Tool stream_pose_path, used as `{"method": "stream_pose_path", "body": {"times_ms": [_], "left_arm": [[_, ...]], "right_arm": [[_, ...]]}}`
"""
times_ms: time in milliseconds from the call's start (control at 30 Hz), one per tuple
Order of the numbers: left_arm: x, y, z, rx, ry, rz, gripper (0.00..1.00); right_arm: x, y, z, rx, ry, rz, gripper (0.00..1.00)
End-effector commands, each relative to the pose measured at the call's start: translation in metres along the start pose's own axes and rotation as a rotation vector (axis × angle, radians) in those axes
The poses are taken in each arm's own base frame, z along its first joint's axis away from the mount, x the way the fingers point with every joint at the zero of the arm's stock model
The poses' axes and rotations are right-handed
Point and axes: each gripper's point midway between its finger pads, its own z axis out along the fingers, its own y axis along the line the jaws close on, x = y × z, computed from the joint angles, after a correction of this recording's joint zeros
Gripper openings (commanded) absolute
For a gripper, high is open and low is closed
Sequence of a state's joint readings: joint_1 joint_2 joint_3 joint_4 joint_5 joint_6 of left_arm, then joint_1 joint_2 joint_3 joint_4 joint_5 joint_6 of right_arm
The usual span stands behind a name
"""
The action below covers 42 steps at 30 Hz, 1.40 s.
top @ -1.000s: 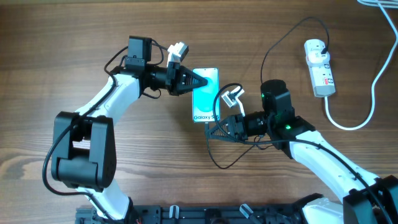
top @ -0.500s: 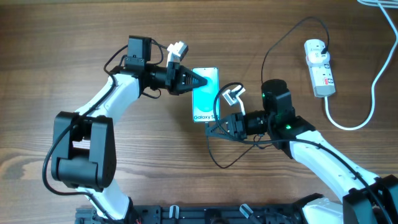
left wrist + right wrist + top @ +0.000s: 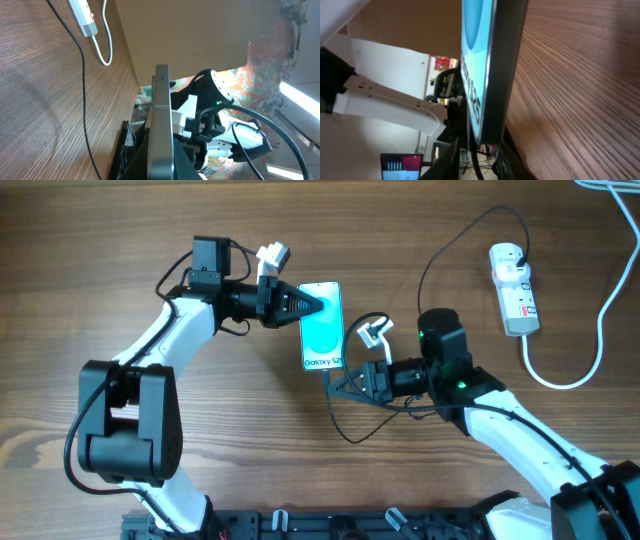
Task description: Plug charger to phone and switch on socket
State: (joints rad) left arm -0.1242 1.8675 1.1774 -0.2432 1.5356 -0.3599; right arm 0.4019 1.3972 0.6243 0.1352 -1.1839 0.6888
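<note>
The phone (image 3: pixel 322 327), teal screen with "Galaxy" text, is held off the table by my left gripper (image 3: pixel 300 305), which is shut on its top left edge. In the left wrist view the phone (image 3: pixel 162 110) shows edge-on between the jaws (image 3: pixel 162 167). My right gripper (image 3: pixel 340 387) sits just below the phone's bottom edge, partly open around the charger (image 3: pixel 436 255), a thin black cable. In the right wrist view the cable (image 3: pixel 473 150) runs between the fingers (image 3: pixel 477 162) up to the phone's bottom edge (image 3: pixel 487 60). The white socket (image 3: pixel 513 290) lies at the far right.
A thick white cord (image 3: pixel 600 330) loops from the socket toward the right table edge. The charger cable arcs from the socket's black plug (image 3: pixel 520 255) to the middle and loops below my right gripper. The socket also shows in the left wrist view (image 3: pixel 85 15).
My left gripper has moved slightly to the left with the phone. My right gripper has barely moved, staying at the phone's bottom edge.
</note>
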Motion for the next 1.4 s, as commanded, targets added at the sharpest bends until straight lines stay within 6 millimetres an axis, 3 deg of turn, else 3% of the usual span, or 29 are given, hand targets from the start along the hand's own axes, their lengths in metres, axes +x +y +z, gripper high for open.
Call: {"method": "stream_pose_path", "body": {"times_ms": [0, 167, 467, 733, 867, 1100, 1367], "left_arm": [[0.001, -0.006, -0.001, 0.021, 0.007, 0.022, 0.04], [0.001, -0.005, -0.001, 0.014, 0.004, 0.024, 0.04], [0.001, 0.002, 0.007, -0.03, 0.003, 0.025, 0.04], [0.001, 0.004, 0.009, -0.039, 0.004, 0.025, 0.04], [0.002, 0.003, 0.011, -0.037, 0.009, 0.023, 0.04], [0.01, -0.011, 0.013, 0.048, 0.053, 0.061, 0.04], [0.028, -0.008, 0.019, 0.052, 0.069, 0.062, 0.04]], "right_arm": [[-0.006, -0.001, 0.005, 0.033, -0.021, 0.002, 0.19], [-0.007, -0.002, 0.006, 0.037, -0.027, 0.027, 0.1], [-0.007, -0.001, 0.006, 0.033, -0.024, 0.058, 0.17], [-0.007, -0.001, 0.006, 0.033, -0.024, 0.071, 0.05], [-0.008, 0.0, 0.006, 0.031, -0.028, 0.059, 0.05], [-0.015, 0.006, 0.006, 0.016, -0.048, 0.006, 0.05], [-0.023, 0.01, 0.002, 0.008, -0.073, -0.015, 0.04]]}}
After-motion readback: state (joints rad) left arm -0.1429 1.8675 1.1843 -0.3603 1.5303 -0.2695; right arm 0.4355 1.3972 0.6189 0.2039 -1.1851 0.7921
